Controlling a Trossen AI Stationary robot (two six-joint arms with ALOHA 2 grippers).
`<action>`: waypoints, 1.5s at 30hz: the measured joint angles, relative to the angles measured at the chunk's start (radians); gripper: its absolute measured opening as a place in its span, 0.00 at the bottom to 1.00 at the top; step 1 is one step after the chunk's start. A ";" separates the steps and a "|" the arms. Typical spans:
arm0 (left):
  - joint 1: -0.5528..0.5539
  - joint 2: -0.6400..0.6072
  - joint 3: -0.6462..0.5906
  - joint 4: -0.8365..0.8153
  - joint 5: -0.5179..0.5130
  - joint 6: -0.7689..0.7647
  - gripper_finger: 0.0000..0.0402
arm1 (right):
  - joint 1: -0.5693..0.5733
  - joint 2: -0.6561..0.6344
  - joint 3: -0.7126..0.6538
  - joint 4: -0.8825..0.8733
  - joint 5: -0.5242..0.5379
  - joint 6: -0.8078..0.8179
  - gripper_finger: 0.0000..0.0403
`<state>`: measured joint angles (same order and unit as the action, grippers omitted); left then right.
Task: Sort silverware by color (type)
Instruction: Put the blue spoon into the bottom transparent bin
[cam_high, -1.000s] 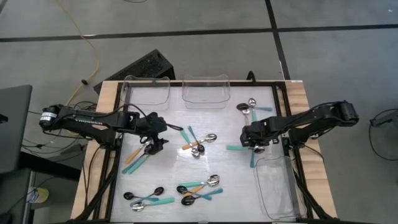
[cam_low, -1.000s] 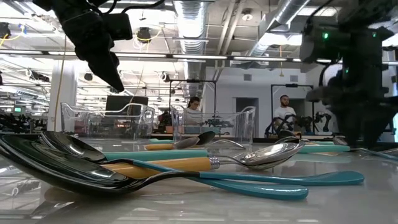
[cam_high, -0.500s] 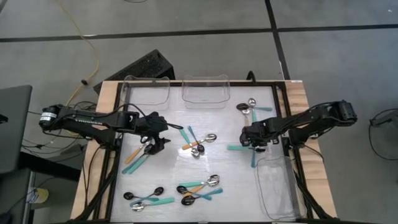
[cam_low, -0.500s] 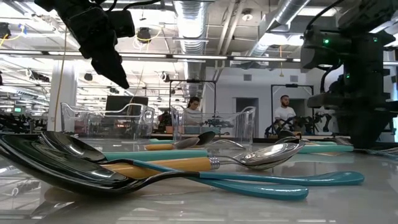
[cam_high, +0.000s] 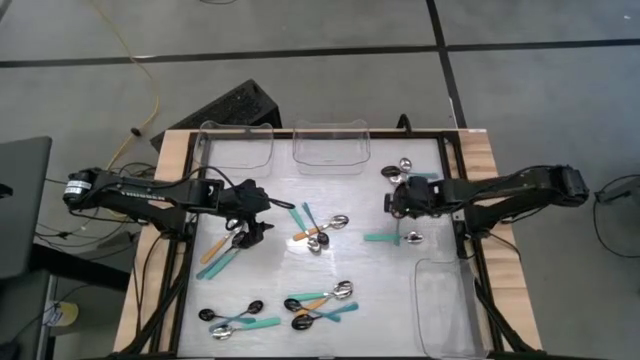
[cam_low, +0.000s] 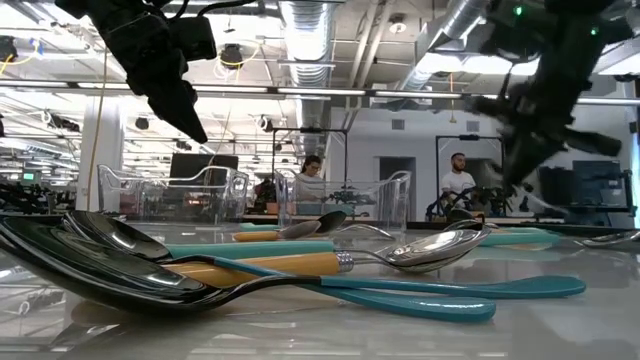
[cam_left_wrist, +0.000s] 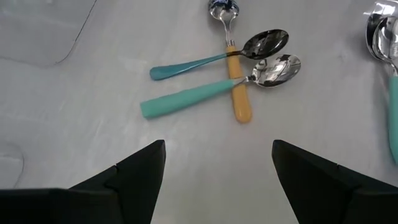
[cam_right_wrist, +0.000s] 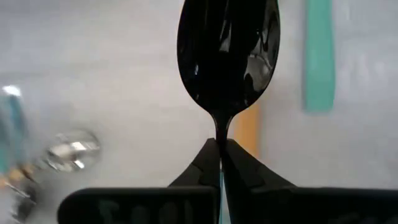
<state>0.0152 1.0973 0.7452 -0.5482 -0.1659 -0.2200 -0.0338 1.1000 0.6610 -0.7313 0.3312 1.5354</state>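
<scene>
Three clear bins (cam_high: 328, 147) hold nothing — right claw (cam_right_wrist: 219, 163) pinches a black spoon (cam_right_wrist: 228, 56); left claw (cam_left_wrist: 214, 165) spread.

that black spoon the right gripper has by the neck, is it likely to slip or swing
Possibly. The right gripper pinches the black spoon only at its thin neck, so it could pivot. The bowl looks glossy, probably slippery if touched there. It appears rigid, holding straight out without drooping.
</scene>
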 joint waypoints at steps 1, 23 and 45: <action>0.001 0.000 0.000 0.003 -0.001 0.004 0.70 | -0.002 -0.011 0.009 0.012 0.020 -0.018 0.06; 0.085 0.000 0.000 0.077 0.024 0.063 0.70 | 0.332 -0.066 0.396 -0.027 -0.143 -0.009 0.06; 0.085 0.000 0.000 0.160 0.018 0.132 0.70 | 0.845 0.137 0.424 -0.276 -0.479 0.719 0.06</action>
<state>0.1001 1.0969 0.7452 -0.3885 -0.1479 -0.0875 0.8115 1.2374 1.0853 -1.0071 -0.1480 2.2549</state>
